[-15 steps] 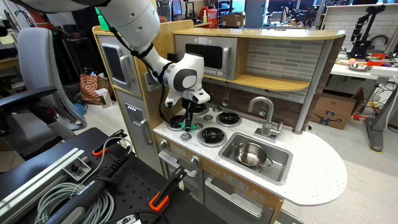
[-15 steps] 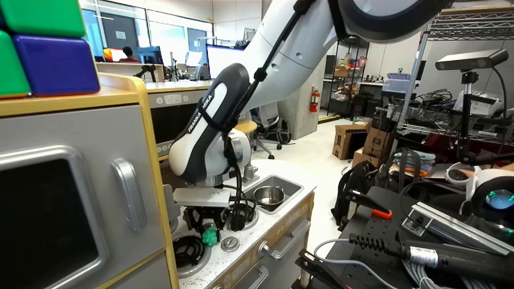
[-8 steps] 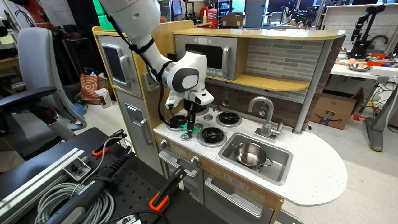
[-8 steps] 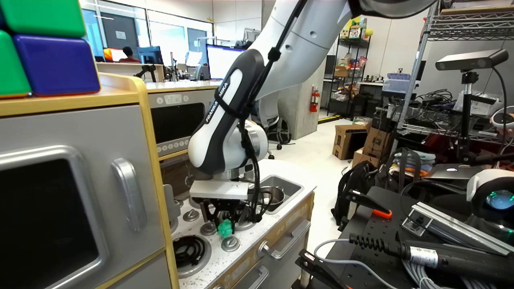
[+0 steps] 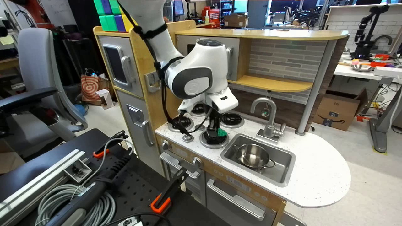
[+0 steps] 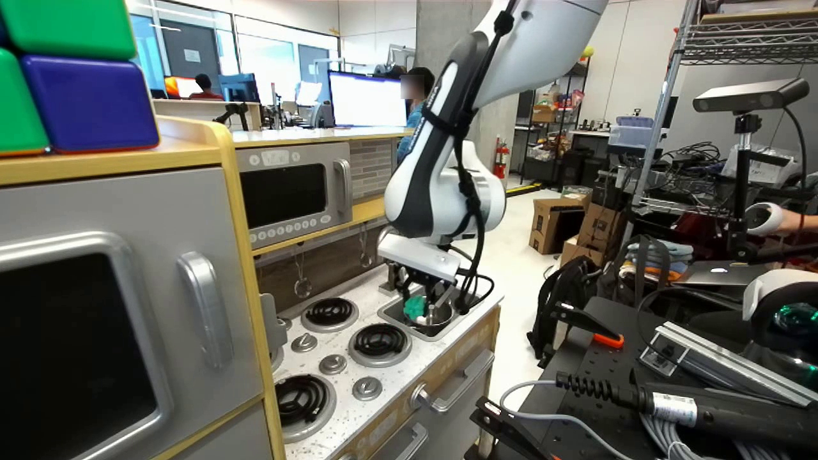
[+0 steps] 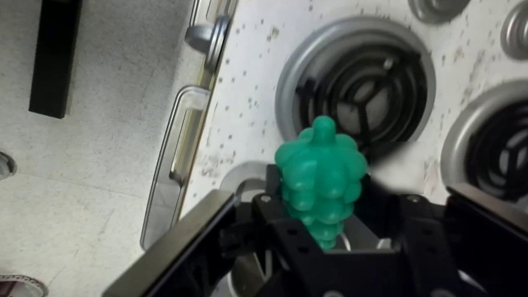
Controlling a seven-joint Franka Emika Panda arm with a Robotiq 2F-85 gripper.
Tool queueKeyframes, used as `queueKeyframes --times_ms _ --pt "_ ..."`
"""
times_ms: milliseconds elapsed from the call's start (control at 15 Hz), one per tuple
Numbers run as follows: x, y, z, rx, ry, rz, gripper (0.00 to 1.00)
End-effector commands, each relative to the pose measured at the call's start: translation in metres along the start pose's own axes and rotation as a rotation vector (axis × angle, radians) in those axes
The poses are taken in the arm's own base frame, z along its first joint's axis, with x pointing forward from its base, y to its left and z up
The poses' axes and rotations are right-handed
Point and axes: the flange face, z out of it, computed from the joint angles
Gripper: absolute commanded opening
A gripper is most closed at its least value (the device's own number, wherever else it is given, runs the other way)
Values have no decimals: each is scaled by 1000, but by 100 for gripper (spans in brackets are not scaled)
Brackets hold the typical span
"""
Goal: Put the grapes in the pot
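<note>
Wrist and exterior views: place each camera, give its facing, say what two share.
Wrist view: wrist-mounted, facing down past the gripper at grapes and burners; only gripper shows of the robot.
In an exterior view: high by the black table, facing down at the sink; arm and gripper show.
In an exterior view: near the tall cabinet, facing along the counter; arm and gripper show.
Both exterior views share arm, grapes, pot.

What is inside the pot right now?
In an exterior view, only bare, shiny metal shows inside the pot; the inner face of its near wall is hidden from there. The grapes are held in the gripper, outside the pot.
</note>
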Motion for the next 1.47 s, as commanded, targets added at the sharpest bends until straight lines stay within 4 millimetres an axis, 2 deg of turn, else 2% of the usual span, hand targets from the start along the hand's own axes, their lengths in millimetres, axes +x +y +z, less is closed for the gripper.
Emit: queueKeyframes --times_ms 0,200,400,933,1200,1400 --pt "64 38 -34 38 59 144 18" --pt "119 48 -39 31 115 220 18" --pt "147 48 -33 9 132 255 18" --pt "150 -10 31 -17 66 249 18" --pt "151 -21 61 -47 42 264 18" --pt "148 -28 74 -52 34 250 18"
